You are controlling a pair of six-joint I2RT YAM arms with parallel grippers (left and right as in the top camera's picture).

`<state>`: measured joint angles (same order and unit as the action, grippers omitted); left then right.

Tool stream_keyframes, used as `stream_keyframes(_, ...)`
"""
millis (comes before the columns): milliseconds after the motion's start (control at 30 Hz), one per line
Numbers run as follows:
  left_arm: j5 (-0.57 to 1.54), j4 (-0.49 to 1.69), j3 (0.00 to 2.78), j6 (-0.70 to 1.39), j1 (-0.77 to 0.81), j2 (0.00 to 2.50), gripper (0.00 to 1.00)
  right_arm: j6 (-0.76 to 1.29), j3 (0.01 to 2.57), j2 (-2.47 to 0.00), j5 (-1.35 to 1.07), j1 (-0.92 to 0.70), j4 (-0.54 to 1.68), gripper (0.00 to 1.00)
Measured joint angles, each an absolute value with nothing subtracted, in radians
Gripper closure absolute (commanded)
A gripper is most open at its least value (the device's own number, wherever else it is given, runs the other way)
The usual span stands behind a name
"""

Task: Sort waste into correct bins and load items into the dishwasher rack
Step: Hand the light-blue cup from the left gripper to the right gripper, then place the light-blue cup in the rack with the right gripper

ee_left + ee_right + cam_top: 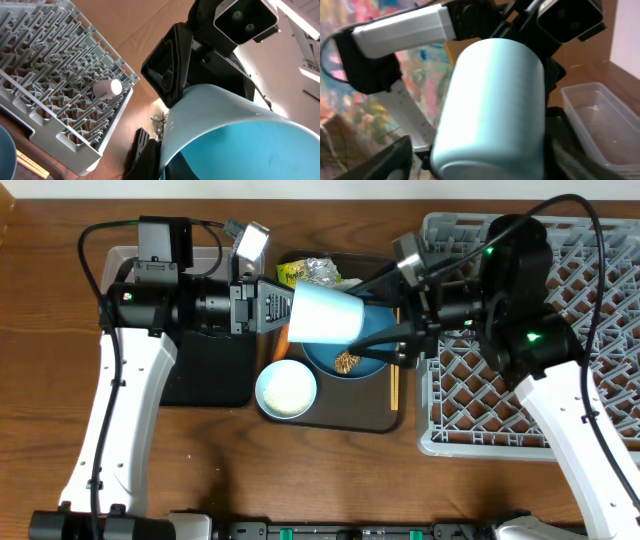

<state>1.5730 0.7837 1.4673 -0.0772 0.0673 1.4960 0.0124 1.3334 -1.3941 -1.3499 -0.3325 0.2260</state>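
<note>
If you start at the near edge of the dark brown serving tray (340, 416), you find the white round bowl (286, 390) with white rice in it. Just behind it lies the big dark-blue round plate (325, 363) with a brown food lump (347, 362) on it. The thin wooden chopsticks (394, 385) lie by the plate's right side. None of these is in its place yet.

Up in the air above the plate is the small light-blue cup (325, 315), tipped on its side. Your left claw (283, 310) is clamped on its rim, with the open mouth toward the left arm. Your right claw (392, 340) has its two fingers apart, one on each side of the cup's closed end. You cannot tell if they touch it.

So it looks like you are passing the cup from left to right. Next, the right claw needs to squeeze the cup tight before the left claw lets go. Let go too soon and it may drop on the plate.

Farther off on the right is the big grey plastic rack (600, 280), where a small pale cup (107, 88) lies on its side. The blue cup should go there too.
</note>
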Motion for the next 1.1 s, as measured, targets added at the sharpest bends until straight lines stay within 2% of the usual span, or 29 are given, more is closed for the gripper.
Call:
stream_keyframes(100,1.575,0.784,1.467,-0.078,0.067,1.496,0.94,0.014,1.334,-1.394,-1.299,-0.360,0.224,0.29)
stream_keyframes(333,1.571,0.782,1.467,-0.079,0.066,1.496,0.92,0.014,1.334,-1.394,-1.227,-0.379,0.224,0.43)
stream_keyframes(367,1.568,0.780,1.467,-0.079,0.065,1.496,0.71,0.014,1.334,-1.394,-1.222,-0.379,0.225,0.44)
stream_keyframes(433,1.566,0.776,1.467,-0.079,0.067,1.496,0.63,0.014,1.334,-1.394,-1.215,-0.379,0.229,0.46)
stream_keyframes(500,1.564,0.775,1.467,-0.082,0.068,1.496,0.47,0.014,1.334,-1.394,-1.211,-0.378,0.238,0.50)
stream_keyframes(600,1.564,0.775,1.467,-0.078,0.068,1.496,0.34,0.015,1.334,-1.394,-1.205,-0.357,0.255,0.52)
stream_keyframes(700,1.560,0.773,1.467,-0.077,0.068,1.496,0.31,0.013,1.334,-1.392,-1.213,-0.280,0.301,0.56)
stream_keyframes(833,1.544,0.769,1.467,-0.076,0.067,1.496,0.31,0.018,1.334,-1.369,-1.162,-0.131,0.405,0.51)
stream_keyframes(1100,1.542,0.769,1.467,-0.076,0.069,1.496,0.31,0.094,1.334,-1.290,-0.752,0.193,0.759,0.48)
